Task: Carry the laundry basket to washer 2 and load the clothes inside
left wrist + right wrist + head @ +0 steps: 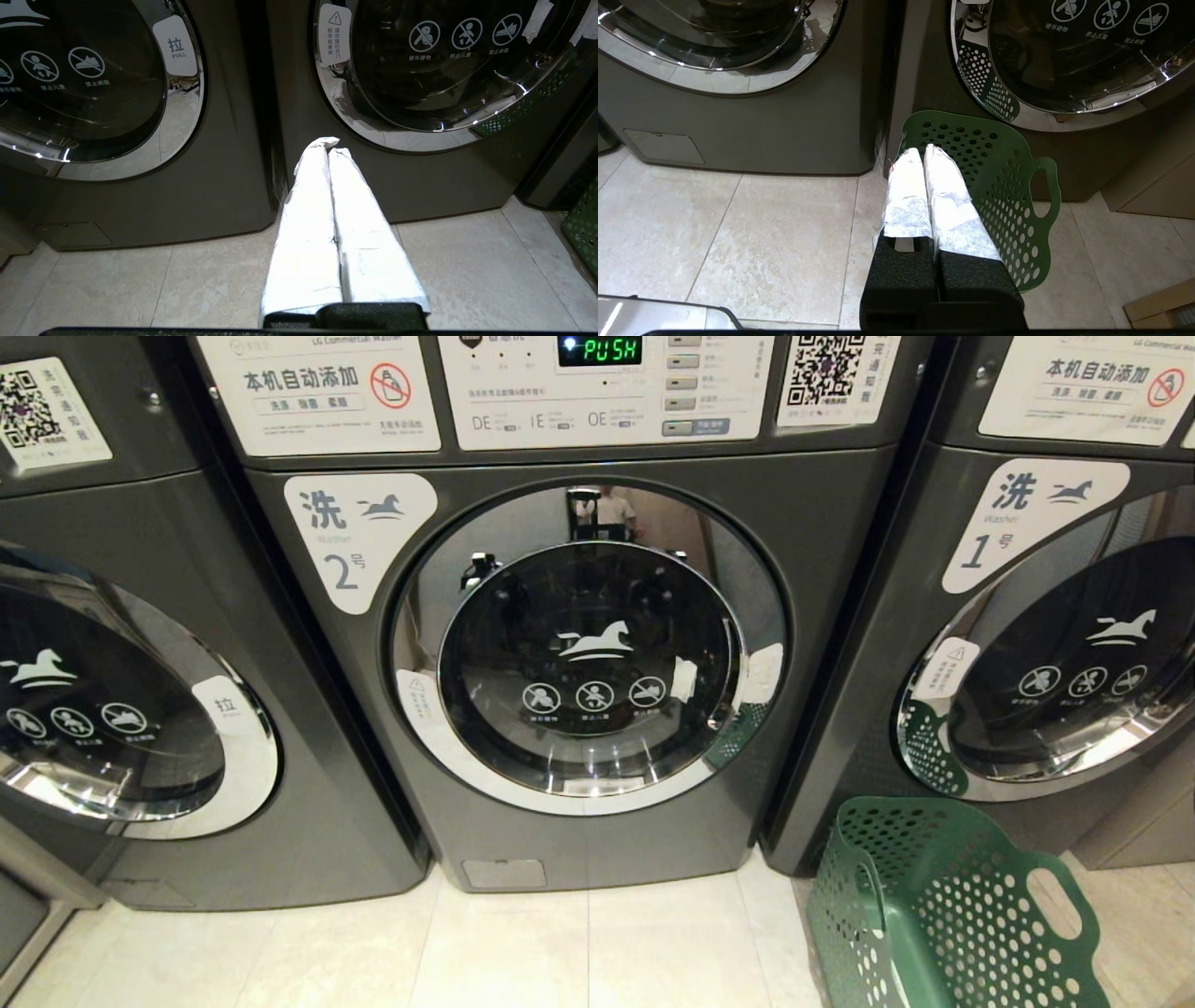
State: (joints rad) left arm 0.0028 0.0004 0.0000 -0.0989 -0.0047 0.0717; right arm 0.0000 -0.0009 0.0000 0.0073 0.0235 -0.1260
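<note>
Washer 2 (pixel 597 653) sits dead centre in the head view, door shut, display reading PUSH. The laundry basket (pixel 943 915) stands on the tiled floor (pixel 597 943) down at five o'clock, right in front of the washer labelled "1" (pixel 1055 663). No clothes show in the part of the basket I can see.

Left gripper (pixel 328 144) hangs low with fingers pressed together, empty, pointing at the gap between washer 2 and the unlabelled washer (pixel 112 709) at nine o'clock. Right gripper (pixel 923 151) is likewise closed on nothing, held back from the basket and well above it.

The next move, I'd judge, is the door: open the fingers first, hook the rim on its pull side, and swing it wide before reaching for any fabric.

Count: three washers, one basket, two grippers, zero garments visible.
</note>
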